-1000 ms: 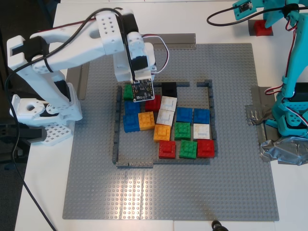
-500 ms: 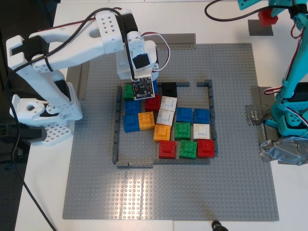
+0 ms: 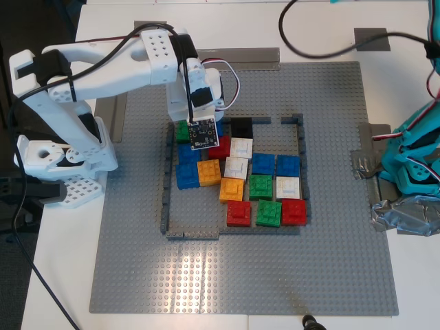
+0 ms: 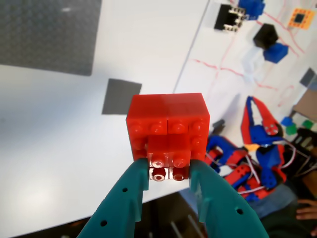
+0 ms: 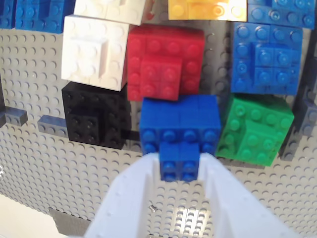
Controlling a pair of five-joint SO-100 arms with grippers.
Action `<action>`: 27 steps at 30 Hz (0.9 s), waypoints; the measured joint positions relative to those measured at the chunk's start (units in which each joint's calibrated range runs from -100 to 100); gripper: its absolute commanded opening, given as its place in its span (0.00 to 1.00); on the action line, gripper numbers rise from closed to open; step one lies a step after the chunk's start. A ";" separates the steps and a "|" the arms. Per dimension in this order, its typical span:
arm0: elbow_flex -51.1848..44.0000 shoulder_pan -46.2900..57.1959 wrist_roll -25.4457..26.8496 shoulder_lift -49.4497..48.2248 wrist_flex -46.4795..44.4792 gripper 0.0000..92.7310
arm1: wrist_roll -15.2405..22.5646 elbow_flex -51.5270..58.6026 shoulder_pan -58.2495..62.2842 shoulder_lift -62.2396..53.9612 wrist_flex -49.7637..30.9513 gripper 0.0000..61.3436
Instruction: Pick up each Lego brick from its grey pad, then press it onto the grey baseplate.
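Observation:
My first gripper [image 4: 169, 168], teal, is shut on the red Lego brick [image 4: 168, 121] and holds it high above a bare grey pad [image 4: 121, 95]. That pad shows at the top right of the exterior view [image 3: 371, 39]; the gripper itself is out of that view. My second gripper [image 5: 181, 163], white, is shut on the blue Lego brick [image 5: 179, 129], low over the grey baseplate [image 5: 29, 148] between a black brick [image 5: 94, 116] and a green brick [image 5: 255, 129]. In the exterior view this gripper [image 3: 203, 130] hides the blue brick at the frame's far left corner on the baseplate [image 3: 330, 261].
Several coloured bricks fill the thin dark grey frame [image 3: 301, 137]. A second grey pad [image 3: 148, 25] lies behind the white arm. The teal arm's base [image 3: 412, 168] stands on tape at the exterior view's right. Grey tape strips edge the plate.
The teal arm has lifted the red brick off its pad and up out of the exterior view. The white gripper has shifted slightly lower over the frame's far left corner.

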 measured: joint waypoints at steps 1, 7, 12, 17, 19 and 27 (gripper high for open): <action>1.17 -0.44 0.00 -1.44 0.00 0.00 | 0.00 0.00 0.00 0.00 -0.24 0.00; 10.83 -2.44 0.00 -11.33 0.00 0.00 | 0.00 0.19 0.00 0.00 -0.80 0.00; 18.83 -3.92 0.05 -17.50 0.09 0.00 | 0.20 -0.48 -0.55 0.09 0.40 0.00; 25.56 -5.85 0.68 -18.93 0.09 0.00 | -0.20 -3.58 -0.45 0.17 3.30 0.00; 27.12 -5.77 0.68 -18.93 0.09 0.00 | -0.20 -5.42 -0.73 0.17 4.59 0.00; 28.10 -11.10 0.68 -18.93 0.09 0.00 | -0.20 -7.25 -1.64 0.86 3.46 0.00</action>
